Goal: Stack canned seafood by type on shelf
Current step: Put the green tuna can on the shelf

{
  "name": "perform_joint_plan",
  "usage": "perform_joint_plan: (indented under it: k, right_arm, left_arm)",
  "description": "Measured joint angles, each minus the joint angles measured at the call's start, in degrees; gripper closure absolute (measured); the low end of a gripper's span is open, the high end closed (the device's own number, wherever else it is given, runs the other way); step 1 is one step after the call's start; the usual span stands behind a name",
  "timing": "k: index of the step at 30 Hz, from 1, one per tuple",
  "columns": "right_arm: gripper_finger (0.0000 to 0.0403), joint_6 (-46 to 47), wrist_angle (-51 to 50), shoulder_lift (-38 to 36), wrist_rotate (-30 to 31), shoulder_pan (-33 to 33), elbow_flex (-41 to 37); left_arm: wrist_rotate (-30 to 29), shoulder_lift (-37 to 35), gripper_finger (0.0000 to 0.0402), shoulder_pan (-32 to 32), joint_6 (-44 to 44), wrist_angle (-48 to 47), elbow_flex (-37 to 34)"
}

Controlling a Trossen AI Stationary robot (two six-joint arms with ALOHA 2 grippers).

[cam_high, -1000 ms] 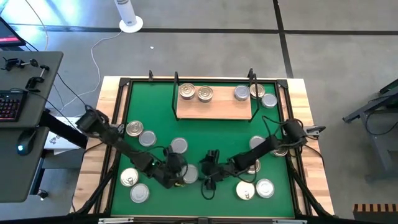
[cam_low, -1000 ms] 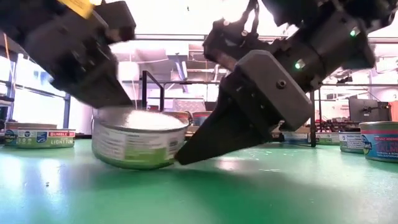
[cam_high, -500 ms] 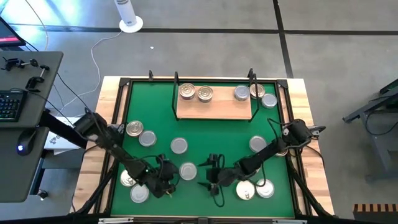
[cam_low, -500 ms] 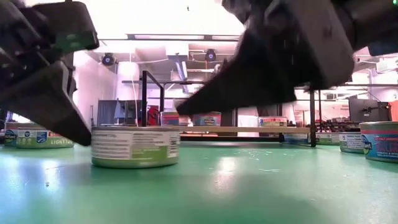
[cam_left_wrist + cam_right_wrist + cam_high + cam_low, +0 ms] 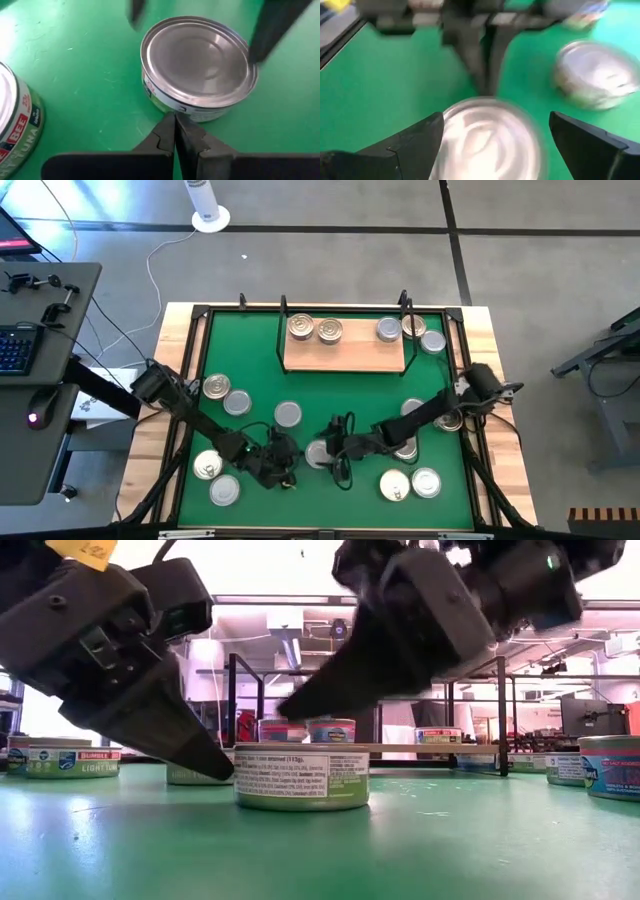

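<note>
Two grippers met at one silver-lidded tin on the green mat, well short of the shelf: right gripper spread wide around it, gripping nothing; left gripper pinched shut beside it.

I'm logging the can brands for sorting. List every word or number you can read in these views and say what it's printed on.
"BUMBLE BEE" and "LIGHT TUNA": on the far can at the mat's edge, low view.
"BEE" and "TUNA": on the side can in the left wrist view.
"(113g)": in the fine print on the centre can; the rest of that label is too small to read.
Labels of the cans on the shelf are too blurred to read.
</note>
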Motion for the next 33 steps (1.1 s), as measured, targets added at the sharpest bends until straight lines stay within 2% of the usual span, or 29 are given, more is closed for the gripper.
perform_joint_plan:
  k: [5,9,15,18,23,28,33]
  right_arm:
    - [0.0048,-2.89,-1.19,-5.24,4.99,4.04,-4.39]
    - [0.0048,1.22,5.19,-4.74,8.01,5.53,-10.85]
    - [0.0048,10.32,12.74,-2.43,1.5,5.05,-15.69]
    - [0.0048,10.51,12.82,-1.65,0.49,3.83,-15.19]
    - [0.0048,4.08,11.83,-1.17,-7.12,1.65,-13.36]
    - [0.0048,0.06,10.45,-0.89,-6.14,0.01,-10.88]
    - [0.0048,-0.9,4.49,-0.59,-5.83,-0.44,-8.86]
  left_arm:
    - [1.22,0.02,0.0401,0.19,0.1,0.01,0.0]
    - [1.34,0.02,0.0402,0.17,-0.22,0.47,-0.02]
    - [1.89,0.02,0.0401,0.3,0.26,2.85,-0.02]
    - [4.19,0.02,0.0401,0.73,1.59,4.51,-0.02]
    - [6.32,0.02,0.0401,1.65,1.59,4.82,0.0]
    - [7.25,0.02,0.0401,2.48,1.61,5.63,-0.02]
    - [7.47,0.02,0.0401,3.55,1.7,6.05,-0.02]
